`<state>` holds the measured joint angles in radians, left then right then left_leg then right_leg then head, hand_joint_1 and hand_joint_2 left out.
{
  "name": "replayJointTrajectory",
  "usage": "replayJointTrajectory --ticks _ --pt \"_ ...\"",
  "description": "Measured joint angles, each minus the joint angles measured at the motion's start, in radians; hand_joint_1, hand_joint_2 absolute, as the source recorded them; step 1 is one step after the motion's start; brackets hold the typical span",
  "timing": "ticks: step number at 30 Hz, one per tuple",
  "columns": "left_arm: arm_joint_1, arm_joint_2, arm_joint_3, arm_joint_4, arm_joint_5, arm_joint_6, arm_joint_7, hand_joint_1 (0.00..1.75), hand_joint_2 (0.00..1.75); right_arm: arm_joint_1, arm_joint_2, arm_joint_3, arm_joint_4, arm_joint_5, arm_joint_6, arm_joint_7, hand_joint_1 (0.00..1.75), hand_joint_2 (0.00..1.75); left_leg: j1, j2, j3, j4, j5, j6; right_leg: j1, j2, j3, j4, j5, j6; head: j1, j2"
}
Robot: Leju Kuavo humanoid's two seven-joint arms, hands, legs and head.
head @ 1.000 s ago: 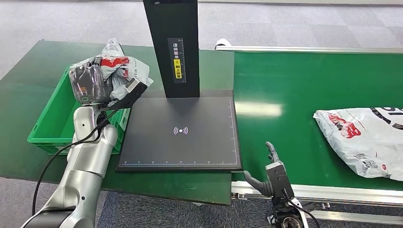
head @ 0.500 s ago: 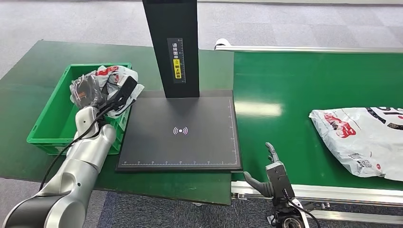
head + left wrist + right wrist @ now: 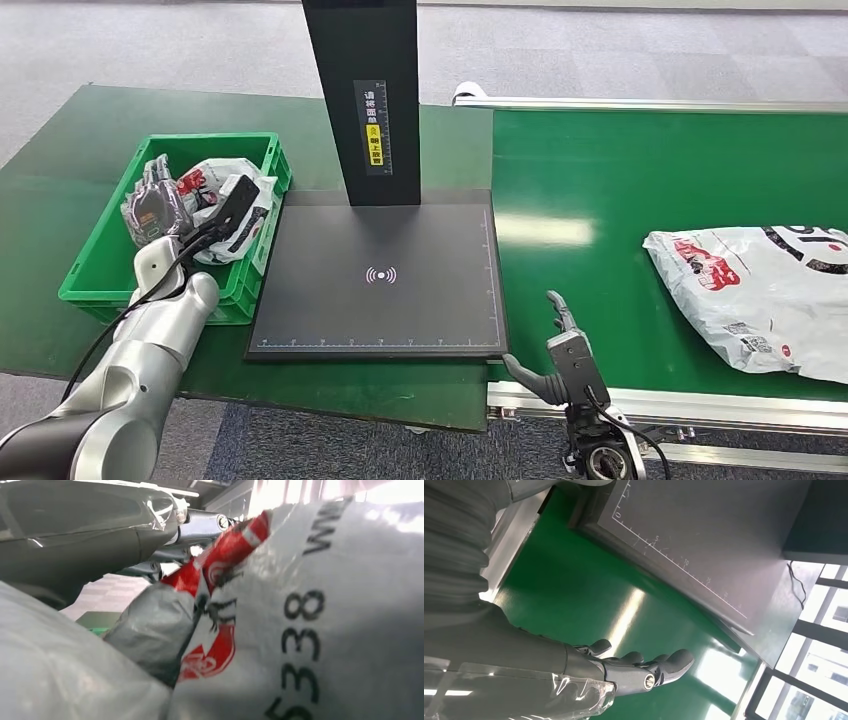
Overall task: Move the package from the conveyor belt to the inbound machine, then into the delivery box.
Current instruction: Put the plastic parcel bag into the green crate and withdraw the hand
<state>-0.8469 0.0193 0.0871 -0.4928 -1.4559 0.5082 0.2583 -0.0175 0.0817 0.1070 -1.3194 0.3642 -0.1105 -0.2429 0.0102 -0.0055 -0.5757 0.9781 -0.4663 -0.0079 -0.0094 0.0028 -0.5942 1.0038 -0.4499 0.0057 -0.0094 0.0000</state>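
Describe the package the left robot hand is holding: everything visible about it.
The package is a soft, crumpled white-grey plastic mailer bag with red logo patches and black printed digits. It sits low inside the green bin, at the bin's end nearest the scanner. The left robot hand grips it; the left wrist view shows wrinkled, glossy film close up.

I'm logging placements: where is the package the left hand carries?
In the head view, the package sits inside the green delivery box at left, beside the inbound machine.
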Motion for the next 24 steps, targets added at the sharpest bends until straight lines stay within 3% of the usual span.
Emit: replayJointTrajectory --ticks 3,6,11,15,19,20,24 --pt "0.011 0.003 0.003 -0.007 0.004 0.075 -0.018 0.0 1.75 -0.001 0.002 0.0 0.0 0.001 0.003 0.0 0.0 1.75 0.0 0.0 0.0 0.0 0.0 0.0 0.0 0.0 0.0 0.0 0.0 0.0 0.0 0.0" --pt "0.039 0.002 0.014 -0.063 0.042 0.151 -0.102 0.0 1.75 -0.001 0.003 0.0 0.0 0.001 0.007 0.0 0.0 1.75 0.0 0.0 0.0 0.0 0.0 0.0 0.0 0.0 0.0 0.0 0.0 0.0 0.0 0.0" --pt "0.136 -0.041 0.119 -0.358 0.088 0.162 -0.427 0.0 1.75 -0.002 0.005 0.004 0.003 -0.001 0.007 -0.001 0.0 1.75 0.0 0.001 0.0 0.0 0.0 0.0 0.0 0.001 -0.001 0.0 0.0 0.0 0.0 0.0" --pt "0.171 -0.075 0.196 -0.502 0.11 0.162 -0.523 0.0 1.75 -0.005 0.007 0.009 0.006 -0.002 0.004 -0.004 0.0 1.75 0.0 0.002 0.0 0.0 0.0 0.0 0.0 0.001 -0.001 0.0 0.0 0.0 0.0 0.0" --pt "0.184 -0.164 0.35 -0.682 0.219 0.162 -0.875 0.0 1.75 -0.014 0.008 0.018 0.021 -0.011 -0.011 -0.02 0.0 1.75 0.0 0.001 0.0 0.0 0.0 0.0 0.0 0.001 0.0 0.0 0.0 0.0 0.0 0.0" --pt "0.187 -0.182 0.378 -0.724 0.242 0.162 -0.925 0.0 1.75 -0.017 0.009 0.021 0.026 -0.013 -0.015 -0.024 0.0 1.75 0.0 0.002 0.0 0.0 0.0 0.0 0.0 0.001 0.0 0.0 0.0 0.0 0.0 0.0" --pt "0.206 -0.236 0.422 -0.862 0.323 0.162 -0.953 0.0 1.75 -0.023 0.009 0.031 0.045 -0.018 -0.032 -0.034 0.0 1.75 0.0 0.001 0.0 0.0 0.0 0.0 0.0 0.0 0.0 0.0 0.0 0.0 0.0 0.0"
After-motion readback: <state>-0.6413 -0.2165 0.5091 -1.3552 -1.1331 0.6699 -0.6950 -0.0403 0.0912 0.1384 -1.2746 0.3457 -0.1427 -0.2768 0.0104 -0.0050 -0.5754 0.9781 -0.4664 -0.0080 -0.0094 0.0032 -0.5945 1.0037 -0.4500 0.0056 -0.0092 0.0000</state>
